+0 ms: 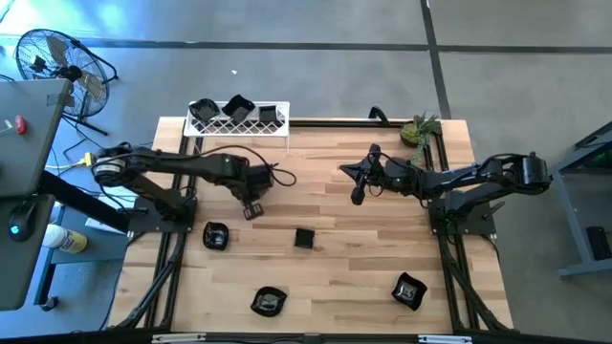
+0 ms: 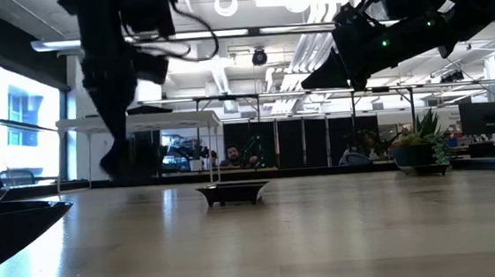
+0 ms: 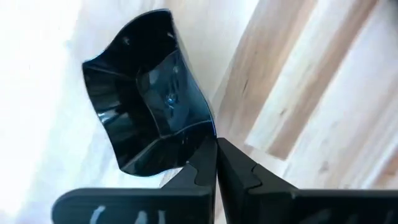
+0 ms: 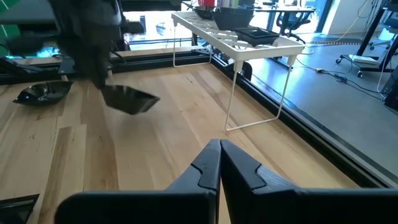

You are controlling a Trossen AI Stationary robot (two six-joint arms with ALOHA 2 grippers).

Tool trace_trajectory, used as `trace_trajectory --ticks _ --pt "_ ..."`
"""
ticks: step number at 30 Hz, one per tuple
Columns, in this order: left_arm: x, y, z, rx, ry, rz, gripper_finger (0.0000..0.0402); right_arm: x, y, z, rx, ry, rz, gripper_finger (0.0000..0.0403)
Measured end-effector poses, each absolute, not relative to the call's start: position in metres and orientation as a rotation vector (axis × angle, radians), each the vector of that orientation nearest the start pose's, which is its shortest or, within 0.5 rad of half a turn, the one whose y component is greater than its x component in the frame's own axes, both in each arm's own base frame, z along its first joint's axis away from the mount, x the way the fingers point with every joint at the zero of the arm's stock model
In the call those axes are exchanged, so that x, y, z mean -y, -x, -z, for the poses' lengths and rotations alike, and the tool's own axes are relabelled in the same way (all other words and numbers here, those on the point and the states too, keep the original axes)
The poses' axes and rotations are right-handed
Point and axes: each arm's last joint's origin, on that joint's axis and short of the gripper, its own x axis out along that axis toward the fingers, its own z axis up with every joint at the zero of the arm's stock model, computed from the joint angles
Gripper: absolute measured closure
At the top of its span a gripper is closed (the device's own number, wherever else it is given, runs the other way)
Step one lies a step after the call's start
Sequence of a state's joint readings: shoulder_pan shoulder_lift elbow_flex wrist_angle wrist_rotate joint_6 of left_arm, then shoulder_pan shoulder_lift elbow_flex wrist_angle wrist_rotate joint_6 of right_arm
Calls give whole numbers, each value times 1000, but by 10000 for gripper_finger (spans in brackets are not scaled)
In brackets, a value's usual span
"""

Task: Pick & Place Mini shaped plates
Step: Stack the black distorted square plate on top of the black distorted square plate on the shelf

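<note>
My left gripper [image 1: 253, 207] hangs over the table's left middle, in front of the white rack, shut on a wavy-rimmed glossy black plate [image 3: 146, 93]. That plate also shows under the left arm in the right wrist view [image 4: 129, 99]. My right gripper [image 4: 219, 157] hovers shut over the table's right middle [image 1: 356, 196] and holds nothing. Several more black plates lie flat on the wood: a rounded one [image 1: 216, 236], a square one [image 1: 304, 238] [image 2: 234, 193], and two near the front edge [image 1: 269, 302] [image 1: 409, 290]. Three plates [image 1: 237, 107] sit on the rack. My left gripper pinches the wavy plate by its rim [image 3: 198, 138] between the two fingers, coming from above and pointing down. The plate is lifted clear of the table and hangs tilted off the fingertips, with its hollow facing the wrist camera.
The white wire-mesh rack [image 1: 239, 122] stands on thin legs at the far left edge. A small green potted plant [image 1: 419, 130] sits at the far right corner. Bare wood lies between the two grippers. A fan and a desk stand off the table's left.
</note>
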State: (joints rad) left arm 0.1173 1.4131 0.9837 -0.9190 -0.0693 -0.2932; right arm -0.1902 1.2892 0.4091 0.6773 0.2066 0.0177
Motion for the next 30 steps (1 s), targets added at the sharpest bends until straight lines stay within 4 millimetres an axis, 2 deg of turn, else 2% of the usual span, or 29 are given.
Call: trace_trajectory --ticks 9,19,24,30 --pt "-33 -239 -287 -1276 192 -412 401 52 -238 -187 -201 -16 397 401" --pt "-39 -223 -365 -1239 2 -536 401 52 -238 -187 -201 -16 397 399" --pt "-57 -212 -390 -1218 -78 -645 401 52 -238 -187 -201 -16 397 400" --pt "-95 -202 -400 -1220 -127 -720 401 52 -238 -187 -201 -16 397 398"
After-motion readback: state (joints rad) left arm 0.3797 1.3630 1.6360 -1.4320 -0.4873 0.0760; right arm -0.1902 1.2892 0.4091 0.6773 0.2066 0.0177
